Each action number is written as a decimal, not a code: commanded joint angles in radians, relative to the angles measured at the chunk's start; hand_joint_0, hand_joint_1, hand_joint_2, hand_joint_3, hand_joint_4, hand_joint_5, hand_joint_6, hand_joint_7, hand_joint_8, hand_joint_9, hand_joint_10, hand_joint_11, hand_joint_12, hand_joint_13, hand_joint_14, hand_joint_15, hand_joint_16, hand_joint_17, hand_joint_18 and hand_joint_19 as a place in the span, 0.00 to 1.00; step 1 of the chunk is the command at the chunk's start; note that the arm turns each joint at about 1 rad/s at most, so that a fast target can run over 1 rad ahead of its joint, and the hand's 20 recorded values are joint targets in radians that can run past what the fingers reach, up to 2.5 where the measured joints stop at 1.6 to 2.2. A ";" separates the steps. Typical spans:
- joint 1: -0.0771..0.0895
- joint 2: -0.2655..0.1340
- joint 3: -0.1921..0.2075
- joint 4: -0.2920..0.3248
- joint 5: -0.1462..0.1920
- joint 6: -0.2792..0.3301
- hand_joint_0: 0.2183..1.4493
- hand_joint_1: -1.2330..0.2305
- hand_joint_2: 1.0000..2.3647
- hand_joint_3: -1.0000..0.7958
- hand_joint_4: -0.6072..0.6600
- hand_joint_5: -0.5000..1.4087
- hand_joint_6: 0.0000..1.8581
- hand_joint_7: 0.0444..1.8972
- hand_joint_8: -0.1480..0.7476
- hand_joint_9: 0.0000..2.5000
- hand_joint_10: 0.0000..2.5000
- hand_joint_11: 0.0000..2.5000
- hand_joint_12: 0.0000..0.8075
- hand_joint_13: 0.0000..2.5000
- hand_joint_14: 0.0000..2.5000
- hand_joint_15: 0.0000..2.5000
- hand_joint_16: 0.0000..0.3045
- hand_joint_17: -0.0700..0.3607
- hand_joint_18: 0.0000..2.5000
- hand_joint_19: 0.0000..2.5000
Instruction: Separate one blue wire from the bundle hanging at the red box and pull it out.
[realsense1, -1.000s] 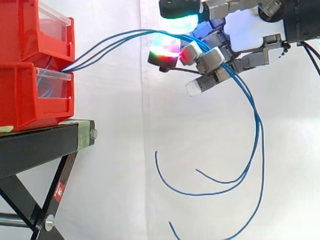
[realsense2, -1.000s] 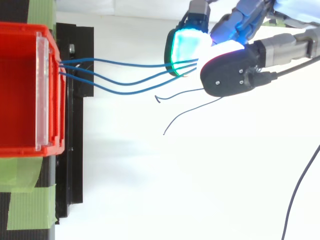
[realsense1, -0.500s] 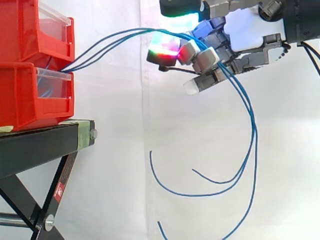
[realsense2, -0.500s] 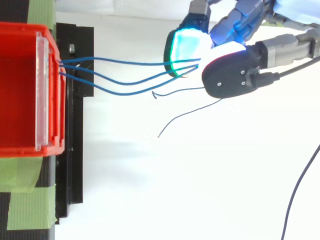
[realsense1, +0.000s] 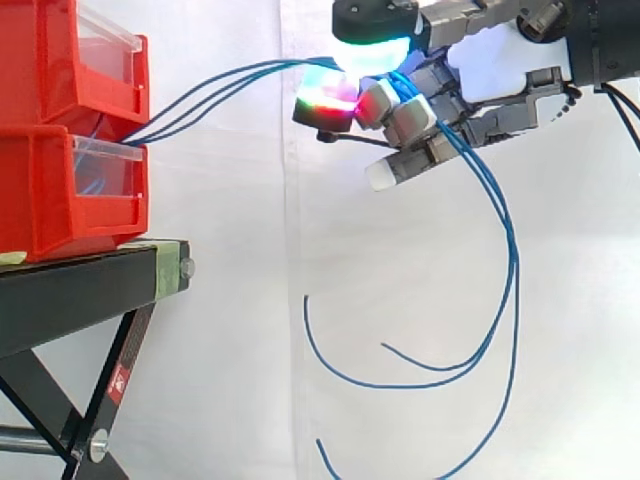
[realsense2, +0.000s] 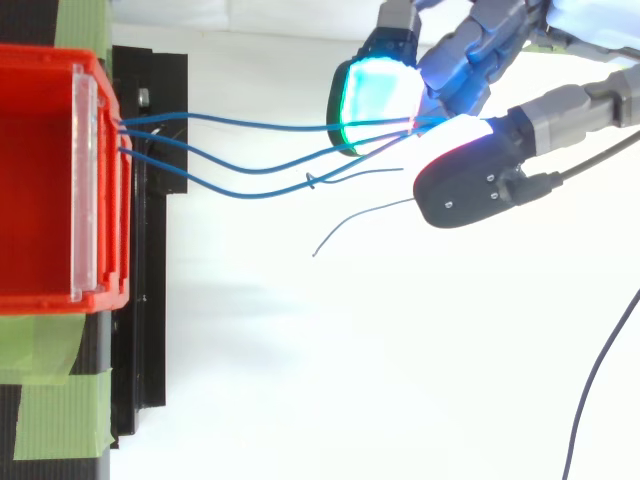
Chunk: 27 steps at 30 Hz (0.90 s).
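hand (realsense1: 488, 62) curled round the blue wires (realsense2: 260, 125), pinched between thumb and fingers; wires stretch from the red bins (realsense1: 60, 190), loose ends dangling below hand.

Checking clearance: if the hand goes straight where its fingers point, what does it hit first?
Beyond the blue wires the hand pinches, the way looks free up to the red bins, probably the lower one's front; depth unclear.
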 joint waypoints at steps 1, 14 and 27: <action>-0.002 0.000 -0.001 0.000 0.000 0.000 0.31 0.17 0.01 0.35 0.70 0.13 0.50 0.46 0.57 0.35 0.01 0.53 0.57 0.48 0.01 0.45 0.20 0.48 0.30 0.16; 0.000 0.000 0.000 -0.002 0.000 0.005 0.28 0.31 0.01 0.34 0.68 0.14 0.49 0.45 0.58 0.43 0.01 0.51 0.58 0.51 0.01 0.45 0.20 0.48 0.31 0.18; 0.000 0.000 0.000 -0.003 0.000 0.008 0.34 0.28 0.02 0.44 0.65 0.15 0.49 0.45 0.57 0.43 0.01 0.51 0.56 0.52 0.01 0.46 0.19 0.46 0.31 0.17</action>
